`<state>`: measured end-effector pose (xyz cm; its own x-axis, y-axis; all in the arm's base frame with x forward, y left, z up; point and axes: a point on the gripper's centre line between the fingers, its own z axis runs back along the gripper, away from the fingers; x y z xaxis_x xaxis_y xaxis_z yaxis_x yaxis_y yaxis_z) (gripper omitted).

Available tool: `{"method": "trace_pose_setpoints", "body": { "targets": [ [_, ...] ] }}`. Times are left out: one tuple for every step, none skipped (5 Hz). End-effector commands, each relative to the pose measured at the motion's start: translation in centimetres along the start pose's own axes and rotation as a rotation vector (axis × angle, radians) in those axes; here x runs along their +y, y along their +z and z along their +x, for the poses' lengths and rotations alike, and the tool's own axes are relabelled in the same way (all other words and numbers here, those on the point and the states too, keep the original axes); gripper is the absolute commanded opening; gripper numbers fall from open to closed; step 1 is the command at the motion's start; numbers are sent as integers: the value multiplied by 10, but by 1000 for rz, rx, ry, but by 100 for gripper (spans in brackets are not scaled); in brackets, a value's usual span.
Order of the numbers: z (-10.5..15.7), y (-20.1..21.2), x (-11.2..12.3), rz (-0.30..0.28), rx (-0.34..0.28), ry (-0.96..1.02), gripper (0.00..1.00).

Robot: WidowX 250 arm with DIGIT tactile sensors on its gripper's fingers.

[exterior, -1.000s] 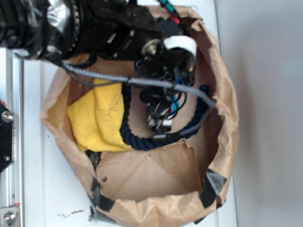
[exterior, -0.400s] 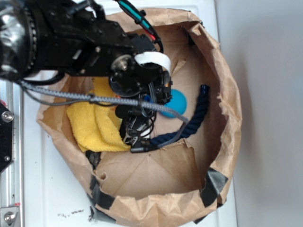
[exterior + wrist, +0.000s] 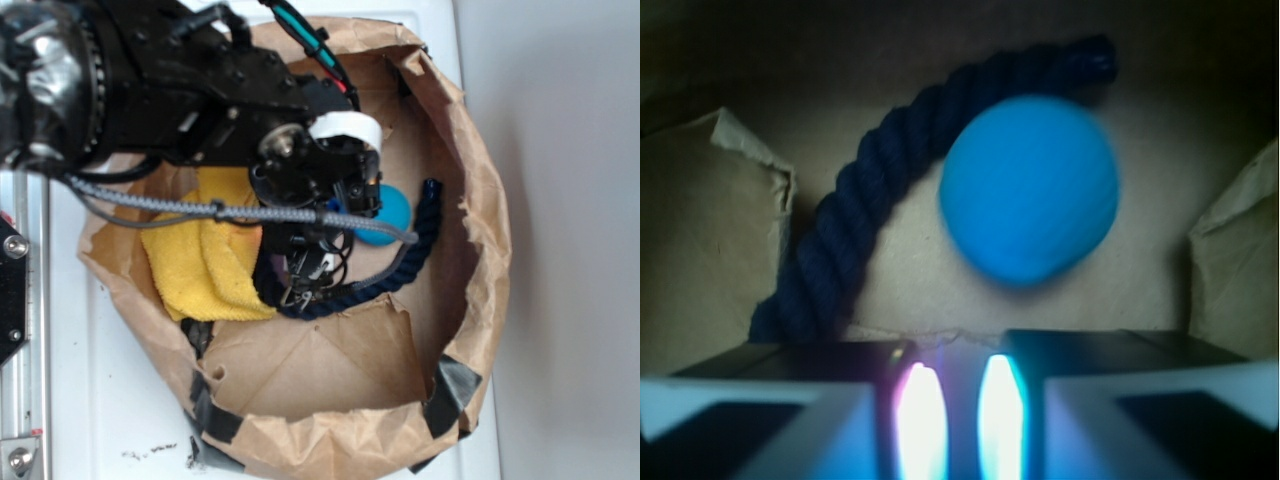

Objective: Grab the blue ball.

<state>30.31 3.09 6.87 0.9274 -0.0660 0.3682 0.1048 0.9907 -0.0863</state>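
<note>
Over the last second the claw has been shifted off the ball, which now lies free on the bag floor near its right wall against the rope; the claw's state cannot be told

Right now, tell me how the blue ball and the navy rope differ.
The blue ball is a bright teal, smooth-looking sphere; the navy rope is dark, twisted and long. The ball sits compact in one spot, while the rope curves in an arc beside it. Both lie inside the brown paper bag, and the pincer holds neither.
</note>
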Motion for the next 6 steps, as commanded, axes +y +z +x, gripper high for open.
{"method": "trace_pose_setpoints", "body": {
  "targets": [
    [13, 9, -1, 25, -42, -21, 100],
    [13, 9, -1, 47, -45, -10, 100],
    [13, 9, -3, 52, -41, 3, 100],
    [14, 8, -4, 60, -43, 11, 100],
    [9, 12, -2, 47, -69, 12, 100],
    [10, 12, -1, 41, -62, 4, 100]
  ]
}}
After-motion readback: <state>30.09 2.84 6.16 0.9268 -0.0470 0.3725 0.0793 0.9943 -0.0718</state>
